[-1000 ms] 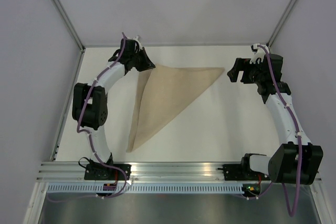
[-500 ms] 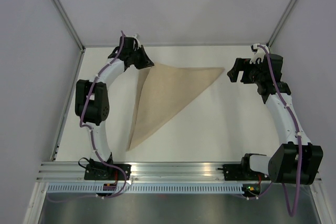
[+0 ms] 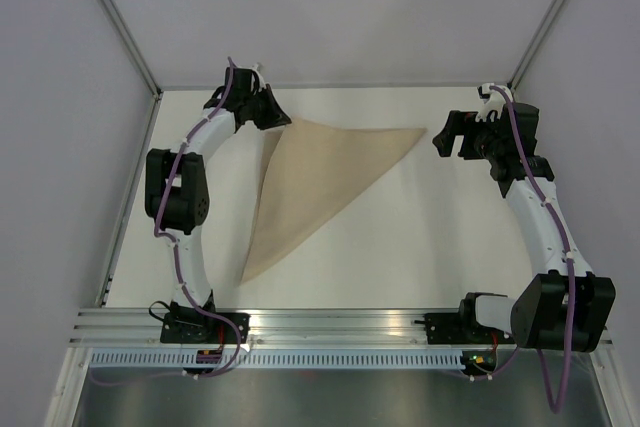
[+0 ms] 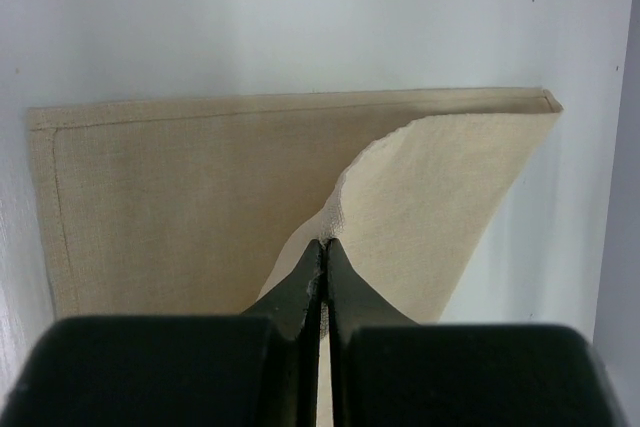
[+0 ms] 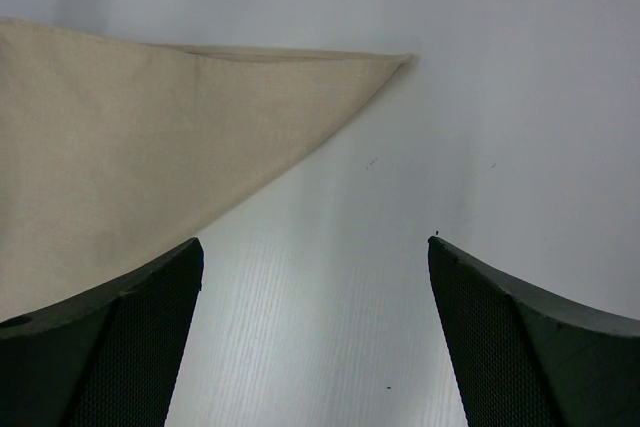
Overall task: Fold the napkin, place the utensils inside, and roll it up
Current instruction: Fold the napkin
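1 plain beige-tan woven cloth napkin [image 3: 325,167], lying as a triangle at centre of the top view. 2 white-and-black robot arms w/ purple cables, left arm [image 3: 178,197] at frame left & right arm [image 3: 540,222] at frame right, each w/ 1 black two-finger gripper, so 2 total: left gripper [image 3: 288,124], right gripper [image 3: 437,142]. 1 white table [image 3: 420,247] & 1 ribbed aluminium rail [image 3: 340,322] along the bottom edge.

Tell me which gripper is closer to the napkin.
Left. The left gripper is shut on a lifted edge of the napkin; the right gripper hangs open just beyond the napkin's right tip, not touching.
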